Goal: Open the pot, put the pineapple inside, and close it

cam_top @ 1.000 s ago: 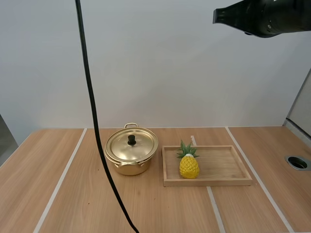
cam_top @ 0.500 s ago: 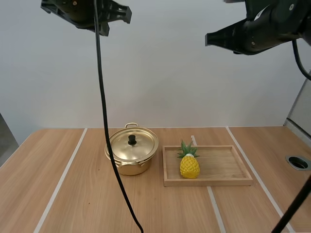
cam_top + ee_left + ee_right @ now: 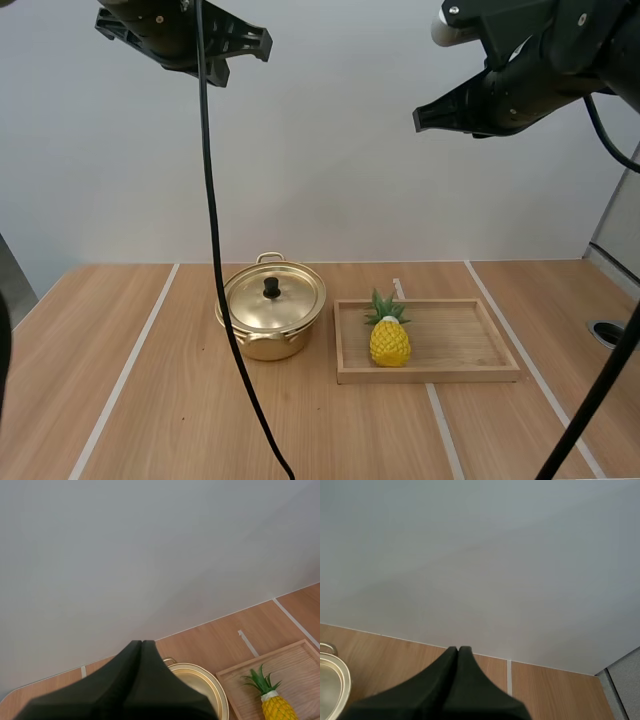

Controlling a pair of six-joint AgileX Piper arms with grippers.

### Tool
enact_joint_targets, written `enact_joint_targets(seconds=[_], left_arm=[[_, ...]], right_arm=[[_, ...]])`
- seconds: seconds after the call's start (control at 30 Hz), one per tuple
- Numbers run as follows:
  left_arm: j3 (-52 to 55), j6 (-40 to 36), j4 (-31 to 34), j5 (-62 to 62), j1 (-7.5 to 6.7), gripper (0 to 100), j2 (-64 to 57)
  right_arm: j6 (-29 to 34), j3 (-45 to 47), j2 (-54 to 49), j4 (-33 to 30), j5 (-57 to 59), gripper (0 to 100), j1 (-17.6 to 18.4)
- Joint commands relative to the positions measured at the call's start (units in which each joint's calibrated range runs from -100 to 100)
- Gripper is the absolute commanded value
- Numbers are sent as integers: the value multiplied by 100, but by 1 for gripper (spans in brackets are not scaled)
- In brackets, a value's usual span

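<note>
A glossy, gold-toned metal pot (image 3: pixel 285 312) on a matt wood-grain table (image 3: pixel 150 420). The tray (image 3: pixel 460 340) is pale, smooth wood; the pineapple (image 3: pixel 389 344) looks like plastic.

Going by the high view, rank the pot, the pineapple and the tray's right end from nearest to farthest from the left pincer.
1. pot, almost straight below the left pincer.
2. pineapple, off to the pot's right.
3. tray's right end, farthest right, beyond the pineapple.
</note>
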Motion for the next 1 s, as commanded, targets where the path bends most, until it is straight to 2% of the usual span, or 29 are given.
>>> enact_joint_targets(seconds=[0.0,0.07,0.13,0.2,0.33,0.43,0.67,0.97], left_arm=[[-39,57,-89,0,-10,11,14],[-39,123,-89,0,-10,34,14],[-39,227,-102,0,-10,65,14],[-39,250,-102,0,-10,100,14],[-39,250,-102,0,-10,100,47],[-39,250,-102,0,-10,100,117],[374,270,-392,0,-10,100,328],[1917,651,-544,-152,-10,100,634]], right_arm=[[-48,-61,-34,19,43,0,-24],[-48,-61,-34,29,142,0,-24],[-48,-61,-34,56,217,2,-24],[-48,-61,-34,60,261,15,-24],[-48,-61,-34,60,444,42,-24],[-48,-47,-34,60,444,55,-24],[-14,-47,-34,60,500,58,-24],[-16,-47,-34,176,763,57,-24]])
